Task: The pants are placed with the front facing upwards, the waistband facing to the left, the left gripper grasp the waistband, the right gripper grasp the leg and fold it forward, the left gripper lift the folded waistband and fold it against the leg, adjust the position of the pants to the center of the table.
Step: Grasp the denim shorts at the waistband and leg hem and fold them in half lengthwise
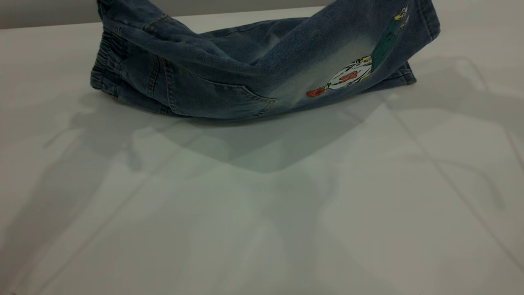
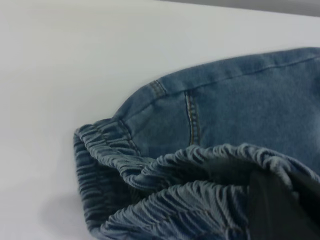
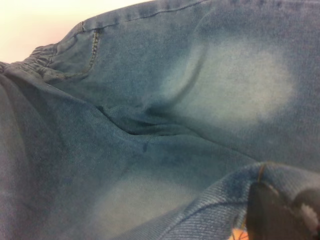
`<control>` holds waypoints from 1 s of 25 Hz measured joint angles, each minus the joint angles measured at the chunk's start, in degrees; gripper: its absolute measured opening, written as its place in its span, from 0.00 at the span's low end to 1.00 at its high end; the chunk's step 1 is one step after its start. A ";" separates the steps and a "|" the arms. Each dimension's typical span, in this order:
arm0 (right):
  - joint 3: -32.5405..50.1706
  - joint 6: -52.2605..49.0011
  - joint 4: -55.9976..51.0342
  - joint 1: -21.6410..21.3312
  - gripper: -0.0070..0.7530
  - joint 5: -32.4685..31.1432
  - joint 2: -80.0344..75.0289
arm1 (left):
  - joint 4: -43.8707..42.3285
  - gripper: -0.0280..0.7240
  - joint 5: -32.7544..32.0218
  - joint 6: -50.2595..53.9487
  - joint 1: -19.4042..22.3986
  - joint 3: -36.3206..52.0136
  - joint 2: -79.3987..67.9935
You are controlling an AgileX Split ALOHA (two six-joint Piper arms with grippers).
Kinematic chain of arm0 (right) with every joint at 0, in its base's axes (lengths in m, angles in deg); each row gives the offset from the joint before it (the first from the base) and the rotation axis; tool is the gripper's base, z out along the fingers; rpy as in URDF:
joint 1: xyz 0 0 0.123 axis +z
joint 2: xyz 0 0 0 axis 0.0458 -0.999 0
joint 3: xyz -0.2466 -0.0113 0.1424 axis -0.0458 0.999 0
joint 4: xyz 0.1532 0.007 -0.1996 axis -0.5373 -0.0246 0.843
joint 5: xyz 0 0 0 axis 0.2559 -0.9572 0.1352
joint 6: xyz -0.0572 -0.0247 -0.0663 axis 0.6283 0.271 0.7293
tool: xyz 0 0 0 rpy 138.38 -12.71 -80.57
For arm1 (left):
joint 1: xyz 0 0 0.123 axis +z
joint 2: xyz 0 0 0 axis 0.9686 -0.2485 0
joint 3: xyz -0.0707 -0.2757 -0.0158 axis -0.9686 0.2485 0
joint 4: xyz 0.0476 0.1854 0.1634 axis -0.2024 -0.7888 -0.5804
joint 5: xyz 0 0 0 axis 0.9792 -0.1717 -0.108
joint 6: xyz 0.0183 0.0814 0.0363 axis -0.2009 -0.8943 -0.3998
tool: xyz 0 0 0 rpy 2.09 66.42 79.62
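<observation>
Pants lying across far part of table, two upper corners being lifted out of exterior view, middle sagging onto tabletop. Waistband hanging at left; patch pocket and cartoon print facing camera. Left gripper clamping ruffled waistband. Right gripper apparently pinching leg hem, though only dark finger showing against denim.
</observation>
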 joint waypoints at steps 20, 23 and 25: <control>-11.38 -0.81 -0.20 0.00 0.03 -1.59 -12.08 | 0.00 0.12 2.28 1.46 0.14 -6.64 -5.76; -13.61 -0.97 -0.13 0.00 0.03 -1.79 -14.57 | -0.42 0.12 1.97 1.40 0.69 -8.37 -7.46; -15.41 -0.97 -0.07 0.00 0.03 -2.14 -16.22 | -0.42 0.12 1.90 1.40 0.77 -9.83 -8.23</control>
